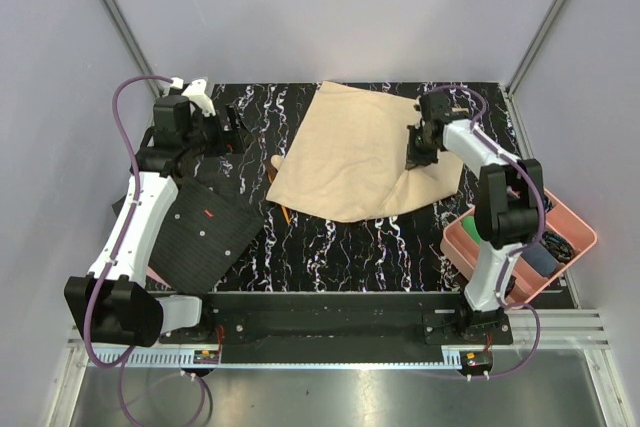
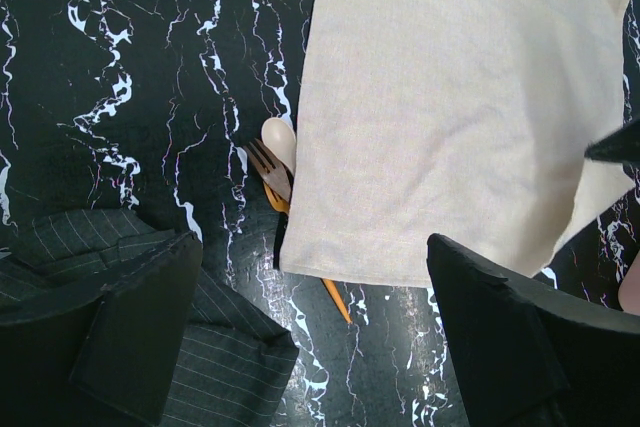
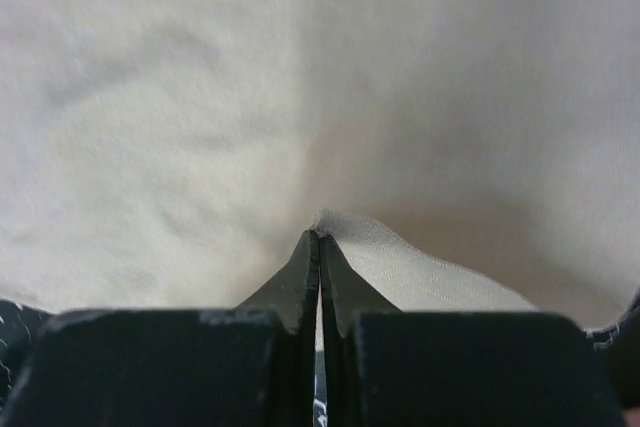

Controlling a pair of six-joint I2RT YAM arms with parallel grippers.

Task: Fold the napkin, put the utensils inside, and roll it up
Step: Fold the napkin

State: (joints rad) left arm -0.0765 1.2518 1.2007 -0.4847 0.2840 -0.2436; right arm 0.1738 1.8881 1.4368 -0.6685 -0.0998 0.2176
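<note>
Jaws of the right gripper (image 3: 319, 239) were seen pressed together on a small raised pinch of the napkin (image 1: 360, 157), close to its right-hand edge. Those of the left gripper (image 2: 330, 347) were held wide apart with nothing between them. The napkin was spread at the far middle of the marbled table (image 1: 400, 242), reaching leftward from the closed right gripper. Along its left edge the utensils (image 1: 277, 163) were found: a pale spoon (image 2: 280, 140) and an orange-brown fork (image 2: 264, 162), side by side. Their handles were tucked under the cloth, and an orange tip showed again at the near-left corner. Their long axis ran at a slant to that edge. The left arm was judged much the nearer to them, the right being well apart across the cloth. A fold carried leftward was judged likely to cover them further. The black striped cloth (image 1: 205, 232) lay near on the left, and the pink tray (image 1: 455, 247) by the right arm's base. Neither was judged an obstacle.
</note>
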